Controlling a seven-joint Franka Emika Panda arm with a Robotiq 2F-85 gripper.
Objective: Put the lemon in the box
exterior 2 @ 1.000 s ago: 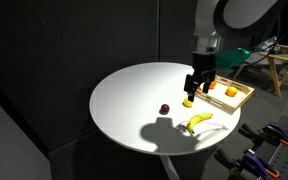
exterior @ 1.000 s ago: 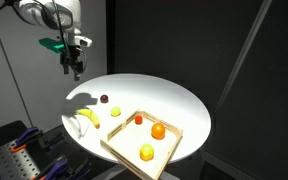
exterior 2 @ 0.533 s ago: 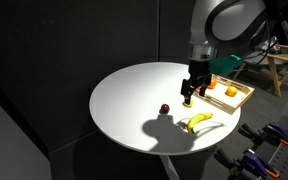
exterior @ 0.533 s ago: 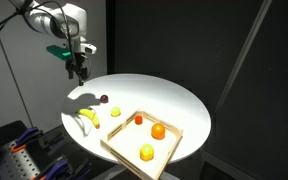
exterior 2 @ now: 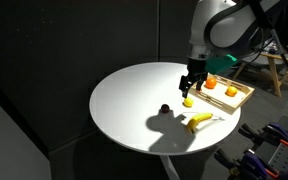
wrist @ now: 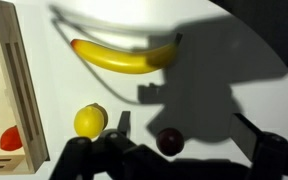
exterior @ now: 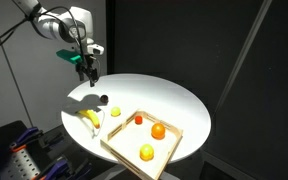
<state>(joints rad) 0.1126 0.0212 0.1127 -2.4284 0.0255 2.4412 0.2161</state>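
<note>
Lemon (wrist: 90,121) near-round, long axis unclear, near box (wrist: 19,75).

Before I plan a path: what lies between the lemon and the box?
Nothing: in the wrist view, only bare white table separates the lemon from the box rim.

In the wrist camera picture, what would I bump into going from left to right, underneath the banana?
Small red thing → rim of the box → lemon → dark red fruit.
</note>
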